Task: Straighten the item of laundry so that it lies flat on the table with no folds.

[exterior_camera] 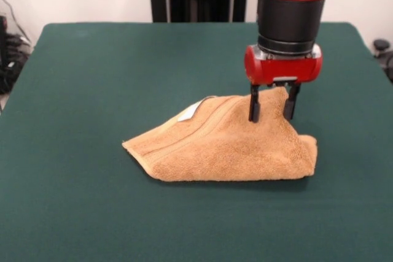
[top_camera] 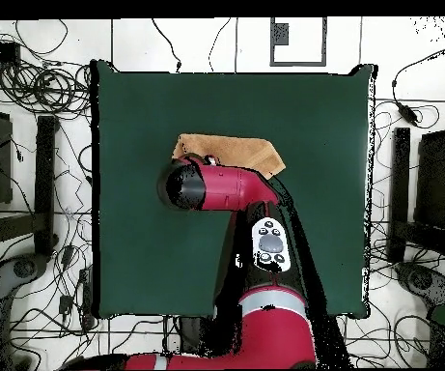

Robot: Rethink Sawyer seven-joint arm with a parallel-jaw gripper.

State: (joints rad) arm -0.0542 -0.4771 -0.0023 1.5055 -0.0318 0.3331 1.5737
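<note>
On the green table [exterior_camera: 73, 200], slightly right of centre in the front view, the towel [exterior_camera: 227, 148] sits bunched and folded over itself, its low pointed corner reaching left. A small white tag [exterior_camera: 189, 112] shows along its upper left slope beside a woven band. Further right, the towel rises to a peak between the gripper [exterior_camera: 271, 107], whose two dark fingers [exterior_camera: 253, 105] stand a little apart, pinching that raised fold.
</note>
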